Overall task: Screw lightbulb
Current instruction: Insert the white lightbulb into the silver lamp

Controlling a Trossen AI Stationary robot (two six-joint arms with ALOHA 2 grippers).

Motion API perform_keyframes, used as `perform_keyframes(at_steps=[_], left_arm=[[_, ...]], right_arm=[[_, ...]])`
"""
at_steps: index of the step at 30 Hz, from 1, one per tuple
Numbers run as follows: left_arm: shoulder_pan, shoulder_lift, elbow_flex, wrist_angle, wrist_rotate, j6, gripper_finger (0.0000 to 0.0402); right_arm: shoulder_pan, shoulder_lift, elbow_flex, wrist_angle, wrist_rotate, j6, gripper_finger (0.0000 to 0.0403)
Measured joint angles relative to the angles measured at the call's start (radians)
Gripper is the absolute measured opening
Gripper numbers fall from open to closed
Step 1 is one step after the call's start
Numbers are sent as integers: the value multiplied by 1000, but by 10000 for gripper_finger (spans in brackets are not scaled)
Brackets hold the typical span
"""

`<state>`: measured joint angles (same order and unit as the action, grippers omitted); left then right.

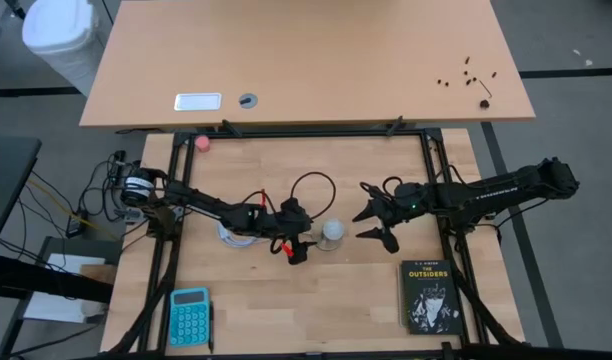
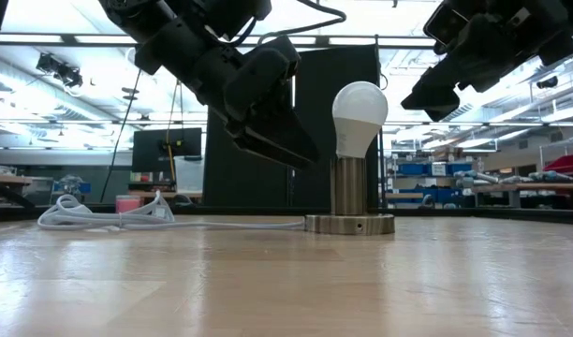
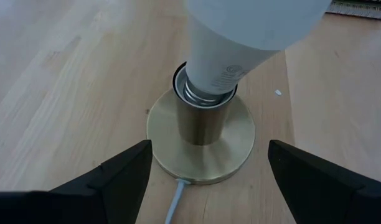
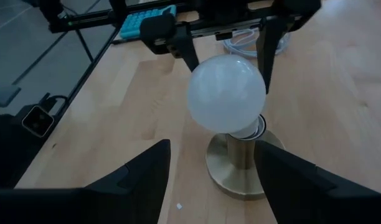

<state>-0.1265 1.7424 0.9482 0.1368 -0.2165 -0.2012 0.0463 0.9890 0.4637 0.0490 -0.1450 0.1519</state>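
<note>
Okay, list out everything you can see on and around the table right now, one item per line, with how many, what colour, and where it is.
lightbulb: one, white, upright in the socket near the table's middle
socket: one, brass-coloured, round base on the wooden table
cord: one, white, coiled on the left arm's side of the socket
calculator: one, teal, near front left corner
book: one, black, front right
ball: one, pink, back edge of the table
bin: one, white, on the floor at back left
left gripper: one, dark, open, beside the lightbulb, not touching
right gripper: one, dark, open, on the lightbulb's other side, apart from it
</note>
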Motion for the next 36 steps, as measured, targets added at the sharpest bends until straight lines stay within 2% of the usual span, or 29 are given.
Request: perform_keyframes(at_steps=[5,36], left_arm=[[0,0,0,0,0,0,325],[0,0,0,-1,-21,12,325]], right_arm=[[0,0,0,0,17,47,243],[0,2,0,-1,22,29,231]])
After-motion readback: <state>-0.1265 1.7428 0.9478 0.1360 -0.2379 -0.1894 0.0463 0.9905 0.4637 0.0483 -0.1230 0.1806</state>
